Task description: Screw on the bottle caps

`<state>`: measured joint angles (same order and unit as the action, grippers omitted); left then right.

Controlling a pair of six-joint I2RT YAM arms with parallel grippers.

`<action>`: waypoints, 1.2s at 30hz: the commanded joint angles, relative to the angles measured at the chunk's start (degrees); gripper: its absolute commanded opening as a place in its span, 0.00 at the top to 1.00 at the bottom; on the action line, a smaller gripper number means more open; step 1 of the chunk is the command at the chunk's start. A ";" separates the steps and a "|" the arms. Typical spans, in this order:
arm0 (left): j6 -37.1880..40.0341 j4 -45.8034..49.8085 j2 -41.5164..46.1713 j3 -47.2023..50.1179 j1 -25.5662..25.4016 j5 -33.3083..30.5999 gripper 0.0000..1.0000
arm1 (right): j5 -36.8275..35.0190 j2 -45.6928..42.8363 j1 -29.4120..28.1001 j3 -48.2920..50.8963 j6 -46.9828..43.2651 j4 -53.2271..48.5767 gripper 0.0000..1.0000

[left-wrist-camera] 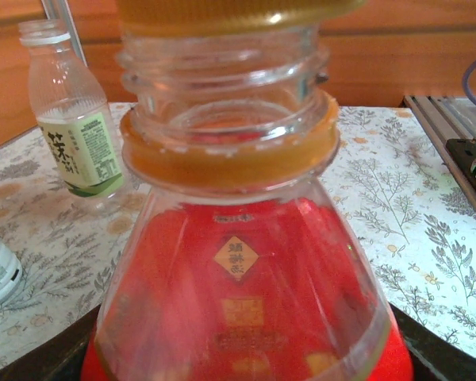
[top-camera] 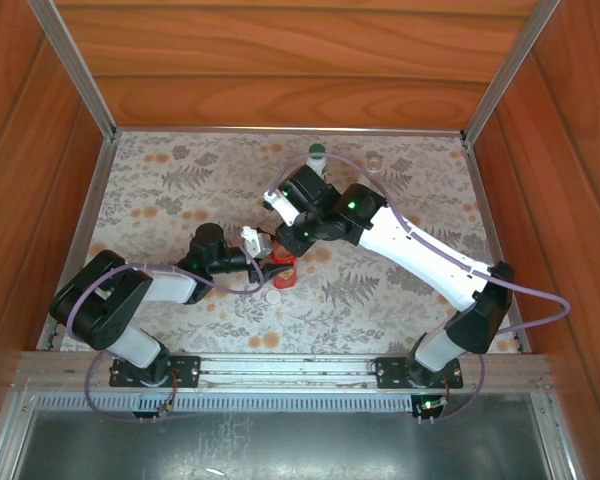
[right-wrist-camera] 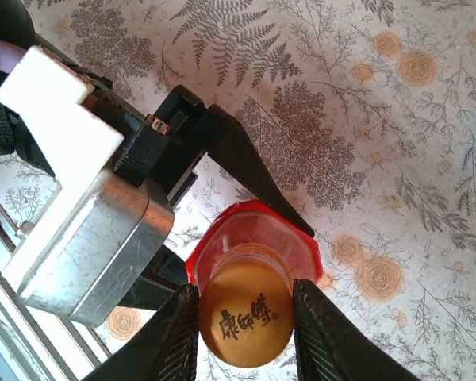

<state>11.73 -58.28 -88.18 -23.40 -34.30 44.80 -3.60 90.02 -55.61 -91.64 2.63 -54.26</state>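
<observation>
The red bottle (left-wrist-camera: 238, 270) stands upright with my left gripper (left-wrist-camera: 238, 361) shut on its body; its black fingers (right-wrist-camera: 254, 171) clasp it from both sides. The neck threads are bare, and the orange cap (left-wrist-camera: 238, 9) sits right at the bottle's mouth. My right gripper (right-wrist-camera: 244, 325) is shut on that orange cap (right-wrist-camera: 246, 325) from above. In the top view both grippers meet mid-table: left gripper (top-camera: 263, 262), right gripper (top-camera: 288, 245), red bottle (top-camera: 283, 272). A white cap (top-camera: 272, 296) lies on the cloth just in front.
A clear bottle with a white-green label (left-wrist-camera: 67, 119) stands toward the back, a dark green cap (top-camera: 317, 150) at its top. The short clear bottle (top-camera: 377, 160) stands to its right. Wooden walls enclose the flower-patterned cloth (top-camera: 180, 200); a metal rail (left-wrist-camera: 448, 135) runs along the near edge.
</observation>
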 commanded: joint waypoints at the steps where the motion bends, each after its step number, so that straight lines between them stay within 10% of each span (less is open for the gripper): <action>1: 0.46 1.33 -1.62 -0.06 -0.18 -0.10 0.36 | -0.45 -0.58 -0.72 1.76 1.25 1.45 0.67; 36: 0.10 1.33 -1.89 -0.17 -0.20 -0.13 0.36 | -0.25 -2.90 -1.05 8.04 2.55 5.26 0.63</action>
<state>11.73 -59.18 -88.84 -23.42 -34.30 44.82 -4.36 86.41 -55.92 -83.81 4.84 -46.06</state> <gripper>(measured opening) 0.640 0.365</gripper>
